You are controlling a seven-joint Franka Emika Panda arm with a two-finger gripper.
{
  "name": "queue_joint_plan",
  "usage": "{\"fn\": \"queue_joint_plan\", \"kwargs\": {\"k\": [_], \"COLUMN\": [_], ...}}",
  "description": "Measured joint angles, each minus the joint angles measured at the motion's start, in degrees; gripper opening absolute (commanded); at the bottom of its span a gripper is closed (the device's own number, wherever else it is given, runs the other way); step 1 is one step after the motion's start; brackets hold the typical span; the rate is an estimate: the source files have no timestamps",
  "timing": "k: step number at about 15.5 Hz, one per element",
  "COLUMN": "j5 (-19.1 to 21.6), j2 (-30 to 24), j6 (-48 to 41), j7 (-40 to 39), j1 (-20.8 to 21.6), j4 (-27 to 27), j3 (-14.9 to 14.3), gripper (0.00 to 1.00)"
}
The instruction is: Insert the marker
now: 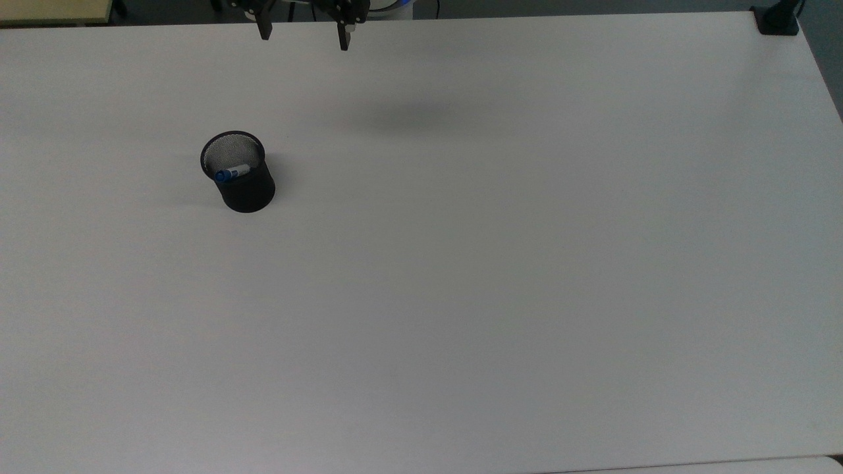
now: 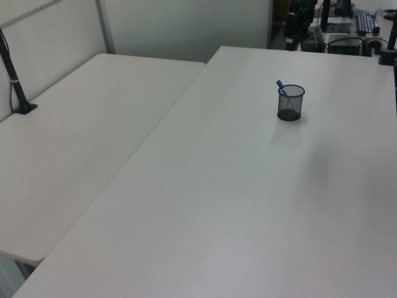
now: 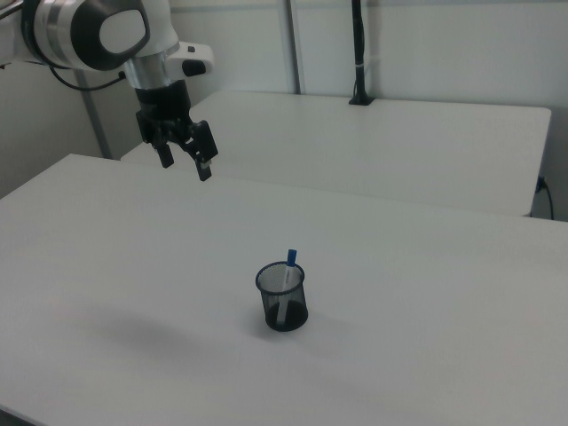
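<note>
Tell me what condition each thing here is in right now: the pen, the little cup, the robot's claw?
marker: standing tilted inside the cup, blue end poking above the rim.
black mesh cup: upright on the white table, holding the marker.
gripper: open, empty, in the air away from the cup.

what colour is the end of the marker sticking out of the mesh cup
Blue. The marker pokes its blue end above the rim of the black mesh cup, clearest in the right view.
</note>
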Motion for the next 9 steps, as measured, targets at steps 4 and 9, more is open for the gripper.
{"fn": "queue_joint_plan", "kwargs": {"k": [4,9], "j5": [-0.4,-1.6], "j2": [0.2,0.2], "j6": [0.4,0.4], "j7": [-1.4,-1.6], "j1": [0.0,0.0], "j4": [0.0,0.0], "j3": [-0.1,-0.1], "gripper": [1.0,1.0]}}
